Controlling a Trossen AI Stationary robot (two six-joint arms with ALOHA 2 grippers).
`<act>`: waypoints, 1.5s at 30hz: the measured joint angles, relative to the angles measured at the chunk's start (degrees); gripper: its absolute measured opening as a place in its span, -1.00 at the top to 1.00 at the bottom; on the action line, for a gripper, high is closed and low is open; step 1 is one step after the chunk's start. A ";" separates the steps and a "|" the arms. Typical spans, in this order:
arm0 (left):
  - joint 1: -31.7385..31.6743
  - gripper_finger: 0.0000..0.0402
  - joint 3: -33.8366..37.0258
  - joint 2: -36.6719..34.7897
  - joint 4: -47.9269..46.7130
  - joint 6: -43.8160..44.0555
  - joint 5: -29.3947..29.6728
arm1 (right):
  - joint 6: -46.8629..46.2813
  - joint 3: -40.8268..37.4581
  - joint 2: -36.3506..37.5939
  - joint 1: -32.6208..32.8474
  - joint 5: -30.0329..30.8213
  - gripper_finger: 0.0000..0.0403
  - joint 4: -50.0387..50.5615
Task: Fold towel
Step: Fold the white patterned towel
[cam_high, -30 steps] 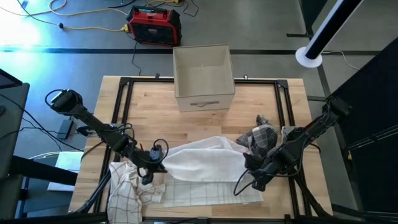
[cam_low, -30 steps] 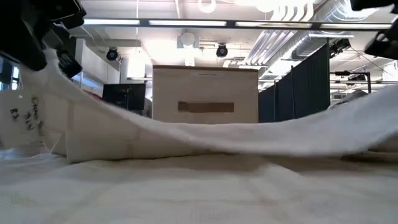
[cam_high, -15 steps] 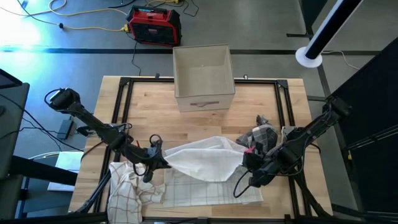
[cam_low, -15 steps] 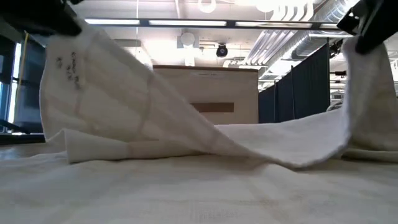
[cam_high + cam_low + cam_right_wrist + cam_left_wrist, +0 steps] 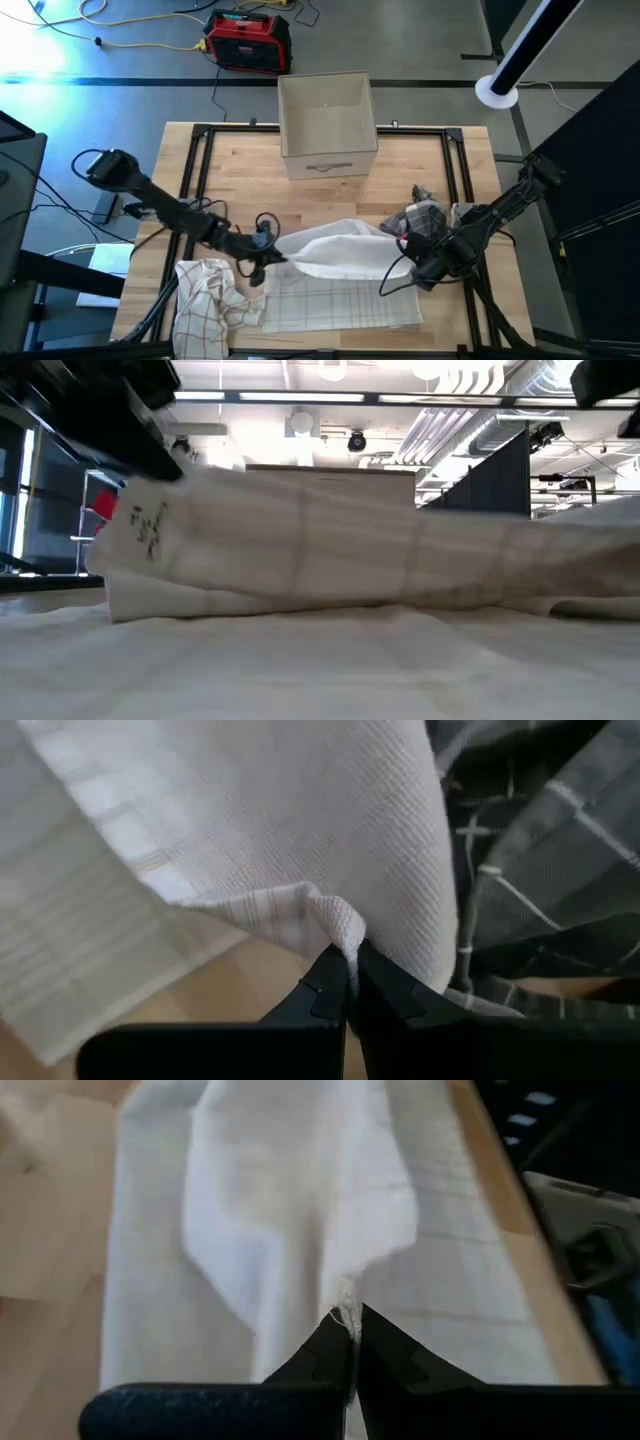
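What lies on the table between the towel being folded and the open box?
Bare wood, per the high view: nothing lies between the white towel and the box.

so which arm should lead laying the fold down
Neither alone: the left gripper and right gripper each pinch a corner of the towel, both lifted over the flat half, so probably both together.

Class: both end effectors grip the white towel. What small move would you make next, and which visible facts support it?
Probably carry both pinched corners on toward the table's front edge. The left end effector and right end effector are each shut on the white towel, whose lifted half arches over the flat half without yet reaching its front edge.
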State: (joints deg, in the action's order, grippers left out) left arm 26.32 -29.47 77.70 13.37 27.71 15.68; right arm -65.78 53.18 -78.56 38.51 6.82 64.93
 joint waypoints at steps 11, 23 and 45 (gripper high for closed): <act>-6.69 1.00 -0.02 12.66 10.95 -5.92 0.65 | 1.44 -18.26 -0.02 -8.71 1.16 1.00 -7.53; -18.04 1.00 -0.02 17.09 10.24 -10.85 0.80 | 19.04 -17.48 0.19 -32.35 27.30 1.00 -9.83; -8.08 1.00 -0.30 16.76 1.71 -6.80 -16.96 | 1.06 -2.20 0.20 -8.45 -11.74 1.00 -9.27</act>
State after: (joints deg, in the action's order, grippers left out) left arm 18.24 -29.77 94.45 15.08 20.90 -1.28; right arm -64.72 50.99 -78.37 30.06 -4.92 55.66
